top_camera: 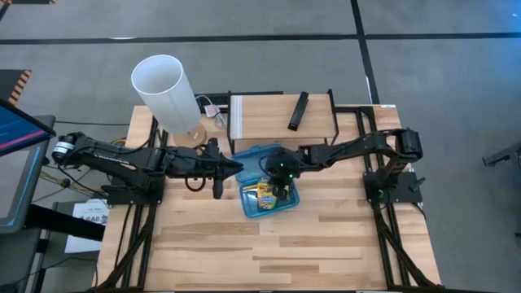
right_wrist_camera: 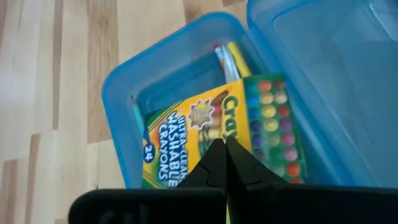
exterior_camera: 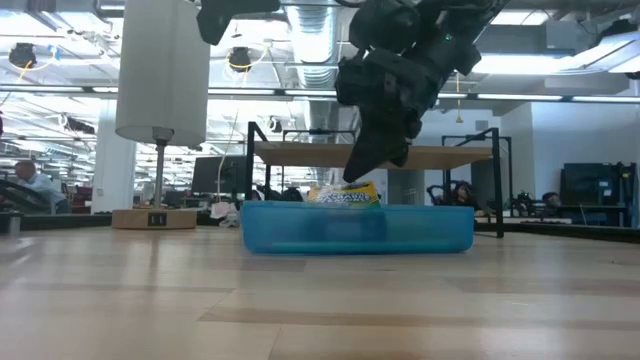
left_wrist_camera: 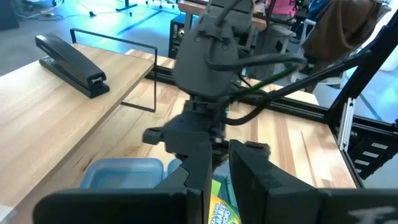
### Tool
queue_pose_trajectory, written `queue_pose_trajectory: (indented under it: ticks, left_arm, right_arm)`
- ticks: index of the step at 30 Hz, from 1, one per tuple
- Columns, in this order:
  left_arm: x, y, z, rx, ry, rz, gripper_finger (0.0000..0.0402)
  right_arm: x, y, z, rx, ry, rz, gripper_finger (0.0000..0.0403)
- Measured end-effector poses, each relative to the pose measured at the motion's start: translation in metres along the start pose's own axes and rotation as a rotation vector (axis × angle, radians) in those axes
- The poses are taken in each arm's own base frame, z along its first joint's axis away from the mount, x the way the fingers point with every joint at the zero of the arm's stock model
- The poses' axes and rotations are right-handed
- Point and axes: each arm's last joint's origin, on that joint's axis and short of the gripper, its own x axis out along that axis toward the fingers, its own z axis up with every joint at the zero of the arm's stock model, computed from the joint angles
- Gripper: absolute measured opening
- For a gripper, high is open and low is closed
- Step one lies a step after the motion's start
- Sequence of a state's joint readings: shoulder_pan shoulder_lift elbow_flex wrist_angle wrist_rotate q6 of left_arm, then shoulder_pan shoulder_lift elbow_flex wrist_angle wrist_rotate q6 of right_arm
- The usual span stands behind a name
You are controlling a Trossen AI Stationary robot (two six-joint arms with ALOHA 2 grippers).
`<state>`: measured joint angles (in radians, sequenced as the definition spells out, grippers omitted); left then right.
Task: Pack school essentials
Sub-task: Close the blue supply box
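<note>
Crayon box [right_wrist_camera: 217, 143] lies slantwise in blue case [right_wrist_camera: 118, 93], directly beneath right end effector [right_wrist_camera: 225, 163], fingers pressed together on its top; left end effector [left_wrist_camera: 214, 171] waits beside, state unclear

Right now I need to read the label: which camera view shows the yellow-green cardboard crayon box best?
The right wrist view: the yellow-green cardboard crayon box is large in the frame, label readable. The high view shows it small under the right gripper; the low view, only its top edge; the left wrist view, a corner.

A tall white cylinder [top_camera: 167, 91] stands at the table's back-left, a black stapler [top_camera: 299, 111] on the raised shelf [top_camera: 269, 122]
</note>
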<state>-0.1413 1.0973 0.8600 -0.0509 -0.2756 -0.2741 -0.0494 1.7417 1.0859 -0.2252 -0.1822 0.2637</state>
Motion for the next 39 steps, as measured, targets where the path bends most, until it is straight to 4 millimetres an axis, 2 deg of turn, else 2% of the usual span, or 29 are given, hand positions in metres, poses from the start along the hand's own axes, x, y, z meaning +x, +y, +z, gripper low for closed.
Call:
queue_pose_trajectory:
  ticks: [7,12,17,23,28,32,39]
  left_arm:
    - [0.000,-0.001,0.009,0.022,-0.084,-0.015,0.0041]
    - [0.000,0.000,0.013,0.014,-0.126,-0.018,0.0041]
    - [0.000,0.000,0.012,0.016,-0.115,-0.027,0.0041]
    - [0.000,0.000,0.011,0.024,-0.099,-0.037,0.0041]
    - [0.001,0.001,0.011,0.035,-0.099,-0.032,0.0041]
    - [0.001,0.002,0.011,0.030,-0.098,-0.037,0.0041]
    - [0.001,0.002,0.009,0.013,-0.074,-0.048,0.0041]
  right_arm:
    - [-0.005,-0.022,0.006,0.070,-0.034,-0.062,0.0005]
    - [0.008,-0.034,0.001,0.108,0.010,-0.082,0.0005]
    - [0.021,-0.025,-0.008,0.105,0.066,-0.047,0.0005]
    - [0.023,-0.010,-0.012,0.075,0.084,-0.022,0.0005]
    - [0.023,-0.012,-0.012,0.080,0.087,-0.026,0.0005]
    - [0.010,-0.017,-0.004,0.109,0.044,-0.031,0.0005]
    - [-0.032,-0.029,0.015,0.137,-0.086,-0.054,0.0005]
